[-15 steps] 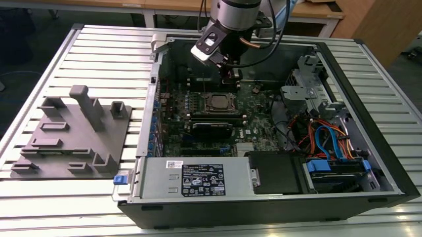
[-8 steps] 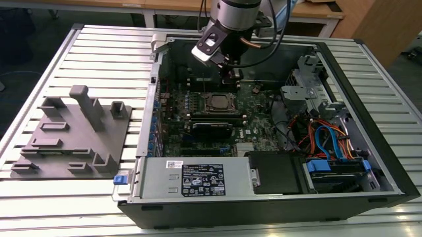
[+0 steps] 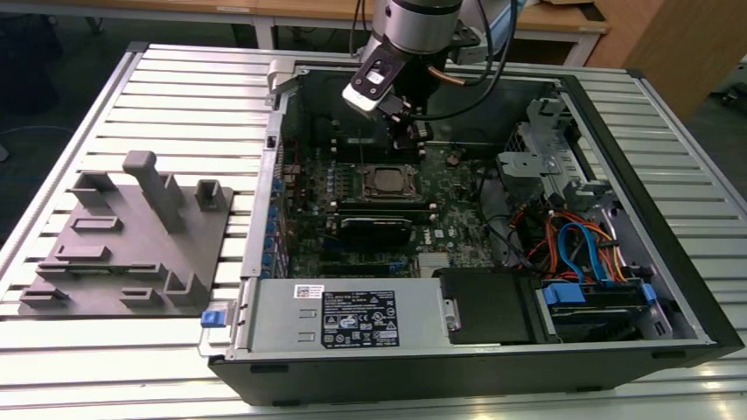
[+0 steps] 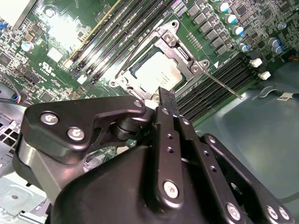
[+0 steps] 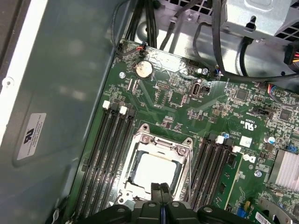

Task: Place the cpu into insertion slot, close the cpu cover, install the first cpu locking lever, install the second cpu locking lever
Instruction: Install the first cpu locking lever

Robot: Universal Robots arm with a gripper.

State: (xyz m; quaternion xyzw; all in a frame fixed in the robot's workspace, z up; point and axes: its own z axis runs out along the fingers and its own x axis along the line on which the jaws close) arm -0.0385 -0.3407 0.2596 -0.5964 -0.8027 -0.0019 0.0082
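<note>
Hangs inside the open case (image 3: 467,376) with gripper (image 5: 161,187) closed tight on nothing, just above the cpu (image 5: 156,170). Sits seated in the slot (image 5: 131,175) under the flat-lying cover (image 5: 159,143), one lever (image 4: 223,84) jutting outward beyond.

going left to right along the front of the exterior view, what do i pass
grey fixture plate → small blue clip → silver power supply box with a black label → black drive box → blue drive caddy
</note>
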